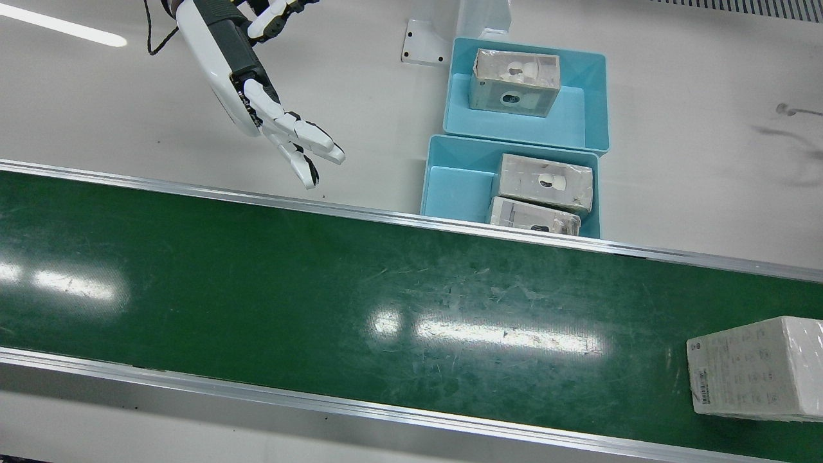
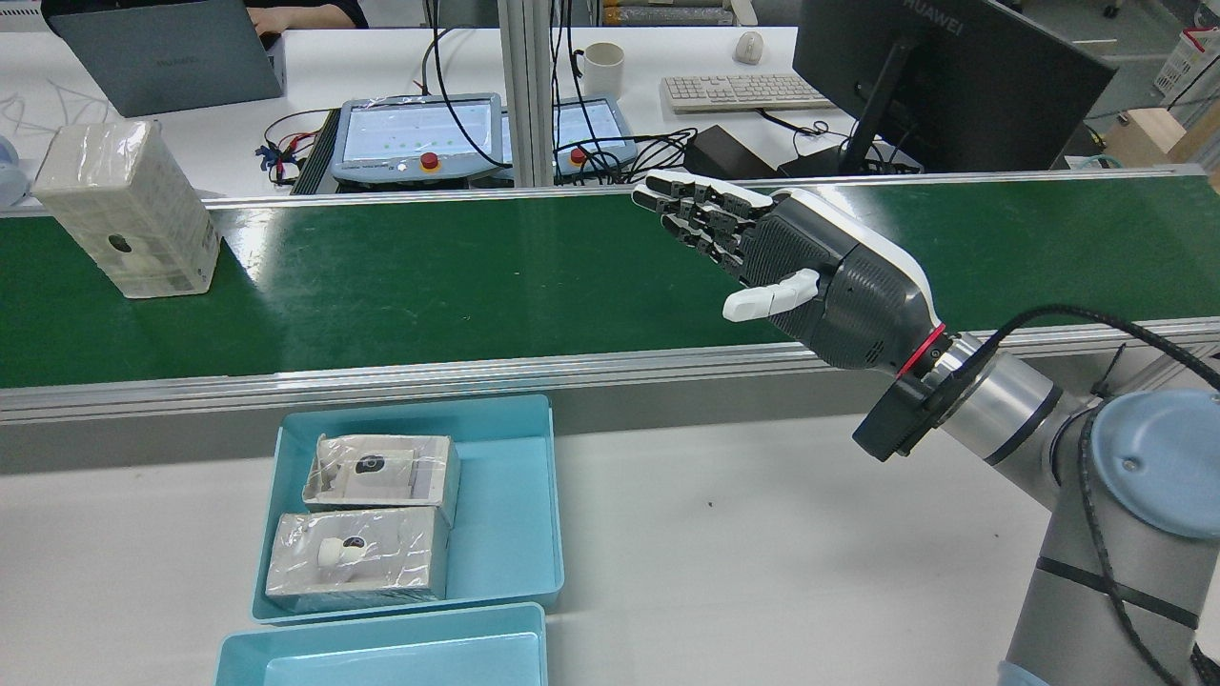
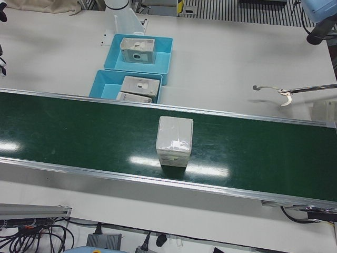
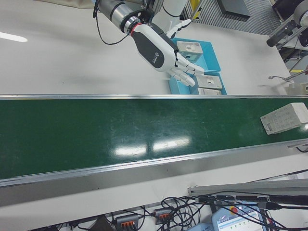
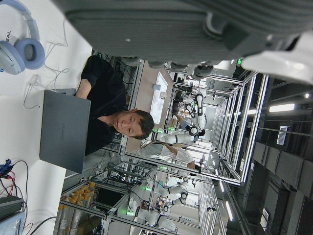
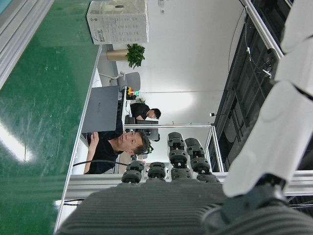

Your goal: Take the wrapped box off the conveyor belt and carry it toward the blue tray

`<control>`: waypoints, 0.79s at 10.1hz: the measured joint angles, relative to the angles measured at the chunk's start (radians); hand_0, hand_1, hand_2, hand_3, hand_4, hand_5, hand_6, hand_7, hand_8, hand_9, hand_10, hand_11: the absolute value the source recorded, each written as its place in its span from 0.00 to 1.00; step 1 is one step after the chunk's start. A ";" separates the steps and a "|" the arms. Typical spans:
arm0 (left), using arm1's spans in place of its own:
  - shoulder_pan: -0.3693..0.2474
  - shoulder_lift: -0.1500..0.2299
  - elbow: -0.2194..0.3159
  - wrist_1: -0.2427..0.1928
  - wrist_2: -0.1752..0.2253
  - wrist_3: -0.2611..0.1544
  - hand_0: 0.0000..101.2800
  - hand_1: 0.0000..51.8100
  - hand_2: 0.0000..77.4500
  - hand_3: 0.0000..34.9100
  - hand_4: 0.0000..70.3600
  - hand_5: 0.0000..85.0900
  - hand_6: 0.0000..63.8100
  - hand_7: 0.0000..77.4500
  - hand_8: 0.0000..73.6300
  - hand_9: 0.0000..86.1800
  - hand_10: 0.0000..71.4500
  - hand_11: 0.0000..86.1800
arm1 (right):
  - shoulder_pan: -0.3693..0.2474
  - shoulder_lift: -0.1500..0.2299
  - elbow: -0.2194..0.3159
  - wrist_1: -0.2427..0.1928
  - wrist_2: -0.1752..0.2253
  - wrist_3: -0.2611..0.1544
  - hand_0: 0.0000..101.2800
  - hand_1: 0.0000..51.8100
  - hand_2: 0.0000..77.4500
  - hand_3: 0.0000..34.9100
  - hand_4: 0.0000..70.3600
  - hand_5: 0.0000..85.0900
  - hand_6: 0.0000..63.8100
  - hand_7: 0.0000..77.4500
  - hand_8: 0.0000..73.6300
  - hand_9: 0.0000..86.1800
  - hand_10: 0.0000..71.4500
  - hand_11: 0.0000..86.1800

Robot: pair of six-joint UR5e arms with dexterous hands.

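Note:
The wrapped box [image 1: 752, 370] stands on the green conveyor belt [image 1: 321, 289], at the right edge of the front view; it also shows in the rear view [image 2: 129, 210], the left-front view [image 3: 175, 139] and the right hand view [image 6: 118, 22]. My right hand [image 1: 289, 132] is open and empty, fingers stretched out flat by the belt's robot-side rail, far from the box; it also shows in the rear view [image 2: 782, 262]. Two blue trays sit beside the belt: the near one [image 1: 450, 186] holds two wrapped boxes, the far one [image 1: 578, 125] holds one. My left hand [image 5: 195, 29] shows only in its own view, open and empty.
A metal hook tool [image 3: 284, 95] reaches in over the white table on my left arm's side. A white bracket [image 1: 424, 42] sits behind the trays. Beyond the belt are a laptop [image 2: 162, 52], teach pendants [image 2: 419, 138], a monitor [image 2: 944, 76] and a person.

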 joint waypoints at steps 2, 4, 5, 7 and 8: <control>0.000 0.000 0.000 0.000 0.000 0.000 0.00 0.00 0.01 0.00 0.00 0.01 0.00 0.01 0.00 0.00 0.00 0.00 | 0.001 -0.009 0.002 0.001 -0.003 0.004 0.40 0.13 0.16 0.00 0.12 0.13 0.15 0.08 0.07 0.03 0.06 0.09; 0.000 0.000 0.000 0.000 0.000 0.000 0.00 0.00 0.01 0.00 0.00 0.01 0.00 0.01 0.00 0.00 0.01 0.00 | 0.001 -0.017 -0.001 0.001 -0.017 0.004 0.39 0.13 0.13 0.00 0.11 0.09 0.11 0.04 0.07 0.03 0.07 0.09; 0.000 0.000 0.000 0.000 0.000 0.000 0.00 0.00 0.01 0.00 0.00 0.01 0.00 0.00 0.00 0.00 0.00 0.00 | 0.000 -0.019 -0.002 0.001 -0.021 0.004 0.39 0.13 0.13 0.00 0.11 0.07 0.11 0.03 0.07 0.03 0.07 0.09; 0.000 0.000 0.000 0.000 0.000 0.000 0.00 0.00 0.01 0.00 0.00 0.01 0.00 0.00 0.00 0.00 0.01 0.00 | -0.001 -0.020 -0.004 0.001 -0.025 0.003 0.39 0.12 0.13 0.00 0.10 0.06 0.09 0.01 0.07 0.03 0.07 0.09; 0.000 0.000 0.000 0.000 0.000 0.000 0.00 0.00 0.01 0.00 0.00 0.01 0.00 0.01 0.00 0.00 0.00 0.00 | -0.001 -0.020 -0.004 0.001 -0.025 0.003 0.38 0.12 0.13 0.00 0.10 0.07 0.09 0.01 0.07 0.03 0.07 0.09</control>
